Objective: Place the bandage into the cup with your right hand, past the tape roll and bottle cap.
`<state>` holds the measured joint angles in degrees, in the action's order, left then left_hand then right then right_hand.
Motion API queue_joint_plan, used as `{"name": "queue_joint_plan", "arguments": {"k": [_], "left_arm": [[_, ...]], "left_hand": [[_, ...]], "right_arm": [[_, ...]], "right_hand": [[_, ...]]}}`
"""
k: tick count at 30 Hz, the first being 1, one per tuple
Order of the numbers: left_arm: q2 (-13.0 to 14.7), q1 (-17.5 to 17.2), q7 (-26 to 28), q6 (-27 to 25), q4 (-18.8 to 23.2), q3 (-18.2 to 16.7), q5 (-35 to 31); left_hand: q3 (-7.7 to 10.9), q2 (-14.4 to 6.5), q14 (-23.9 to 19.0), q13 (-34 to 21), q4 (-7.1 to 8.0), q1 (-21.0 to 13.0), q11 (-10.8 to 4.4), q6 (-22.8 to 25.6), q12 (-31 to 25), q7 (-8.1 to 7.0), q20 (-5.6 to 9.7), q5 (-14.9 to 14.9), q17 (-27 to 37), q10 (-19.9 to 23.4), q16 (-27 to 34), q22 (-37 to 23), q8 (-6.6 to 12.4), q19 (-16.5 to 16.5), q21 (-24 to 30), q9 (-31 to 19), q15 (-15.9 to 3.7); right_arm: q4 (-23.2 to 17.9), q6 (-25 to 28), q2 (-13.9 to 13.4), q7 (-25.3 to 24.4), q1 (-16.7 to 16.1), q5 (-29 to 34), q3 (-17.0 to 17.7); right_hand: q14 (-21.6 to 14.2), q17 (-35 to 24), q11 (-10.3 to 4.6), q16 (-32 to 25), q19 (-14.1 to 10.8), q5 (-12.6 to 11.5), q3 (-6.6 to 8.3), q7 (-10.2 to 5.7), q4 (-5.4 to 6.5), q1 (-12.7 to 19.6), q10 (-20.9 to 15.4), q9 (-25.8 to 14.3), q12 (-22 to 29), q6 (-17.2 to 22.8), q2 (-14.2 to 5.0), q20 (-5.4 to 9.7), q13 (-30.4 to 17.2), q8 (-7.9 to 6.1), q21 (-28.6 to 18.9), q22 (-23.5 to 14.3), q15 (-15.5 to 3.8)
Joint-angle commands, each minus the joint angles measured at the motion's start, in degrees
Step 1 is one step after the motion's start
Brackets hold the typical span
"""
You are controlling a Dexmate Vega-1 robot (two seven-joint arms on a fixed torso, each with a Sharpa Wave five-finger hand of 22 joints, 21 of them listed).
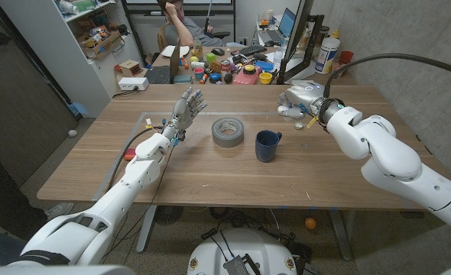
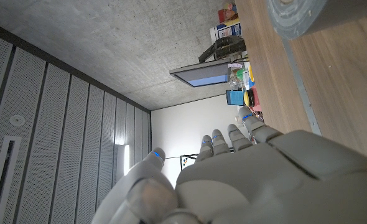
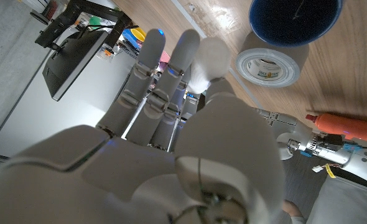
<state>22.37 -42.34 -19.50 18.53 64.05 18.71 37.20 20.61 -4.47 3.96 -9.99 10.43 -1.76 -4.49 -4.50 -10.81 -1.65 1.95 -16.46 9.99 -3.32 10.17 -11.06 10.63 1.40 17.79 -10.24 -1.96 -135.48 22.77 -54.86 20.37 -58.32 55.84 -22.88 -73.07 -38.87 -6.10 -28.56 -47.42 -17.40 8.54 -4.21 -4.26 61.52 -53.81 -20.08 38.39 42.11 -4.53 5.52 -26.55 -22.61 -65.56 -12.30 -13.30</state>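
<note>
My right hand [image 1: 300, 98] hovers over the far right part of the table, fingers curled around a white rounded thing that looks like the bandage [image 3: 208, 57]. In the right wrist view it sits pinched between thumb and fingers [image 3: 165, 74]. The dark blue cup [image 1: 267, 145] [image 3: 295, 18] stands upright mid-table, nearer to me than the hand. The grey tape roll [image 1: 227, 131] [image 3: 270, 65] [image 2: 314, 15] lies flat to the cup's left. A small white bottle cap [image 1: 298, 124] lies just in front of the right hand. My left hand [image 1: 186, 108] [image 2: 233, 174] stands left of the roll, fingers spread, holding nothing.
The table's far edge [image 1: 241, 86] borders a cluttered desk with bottles, a laptop and a seated person [image 1: 181, 23]. A shelf unit [image 1: 95, 38] stands at the back left. Bare wood lies between the cup and the table's near edge.
</note>
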Motion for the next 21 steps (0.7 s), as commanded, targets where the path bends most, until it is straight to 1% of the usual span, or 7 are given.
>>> {"name": "queue_joint_plan", "arguments": {"k": [1, 13, 21], "left_arm": [[0.8, -1.4, -0.3, 0.3, 1.3, -0.6, 1.0], [1.7, -2.8, -0.4, 0.5, 3.0, -0.9, 1.7], [2.4, -3.9, -0.1, 0.4, 4.3, -1.1, 2.2]], "left_hand": [[-0.34, -4.6, 0.0, -0.3, 0.03, 0.7, -0.02, 0.1, -0.2, 0.12, 1.65, -0.2, 0.2, 0.4, 0.2, -0.1, 0.20, 0.4, -0.2, -0.2, -0.77], [-0.40, -4.6, -0.1, -0.3, 0.01, 0.7, -0.09, 0.1, -0.2, 0.05, 1.73, -0.3, 0.2, 0.3, 0.2, -0.1, 0.20, 0.5, -0.2, -0.2, -0.76], [-0.43, -4.6, -0.1, -0.3, 0.00, 0.6, -0.03, 0.1, -0.2, 0.13, 1.70, -0.3, 0.2, 0.3, 0.2, -0.1, 0.22, 0.5, -0.2, -0.2, -0.75]], "right_arm": [[-0.5, -4.3, 4.3, 2.2, 0.0, 3.1, -0.9], [-0.8, -8.1, 7.3, 2.3, -0.9, 4.2, -1.4], [-0.3, -9.3, 9.0, 3.1, -1.2, 5.5, -1.9]], "right_hand": [[-0.4, -0.3, 0.22, 0.2, 0.0, -0.3, -0.37, 0.13, -0.08, 0.2, -0.5, -0.2, 0.5, 0.5, -0.16, 6.59, -0.1, -0.20, -0.3, 0.0, 0.14], [-0.4, -0.7, 0.30, 0.3, 0.0, -0.5, -0.78, 0.10, 0.04, 0.2, -0.5, -0.3, 0.5, 0.7, -0.16, 6.55, 0.0, -0.17, -0.4, 0.3, 0.15], [-0.4, -1.0, 0.33, 0.4, 0.0, -0.7, -1.02, 0.17, 0.12, 0.3, -0.6, -0.4, 0.6, 0.8, -0.28, 6.57, -0.1, -0.15, -0.5, 0.5, 0.15]]}}
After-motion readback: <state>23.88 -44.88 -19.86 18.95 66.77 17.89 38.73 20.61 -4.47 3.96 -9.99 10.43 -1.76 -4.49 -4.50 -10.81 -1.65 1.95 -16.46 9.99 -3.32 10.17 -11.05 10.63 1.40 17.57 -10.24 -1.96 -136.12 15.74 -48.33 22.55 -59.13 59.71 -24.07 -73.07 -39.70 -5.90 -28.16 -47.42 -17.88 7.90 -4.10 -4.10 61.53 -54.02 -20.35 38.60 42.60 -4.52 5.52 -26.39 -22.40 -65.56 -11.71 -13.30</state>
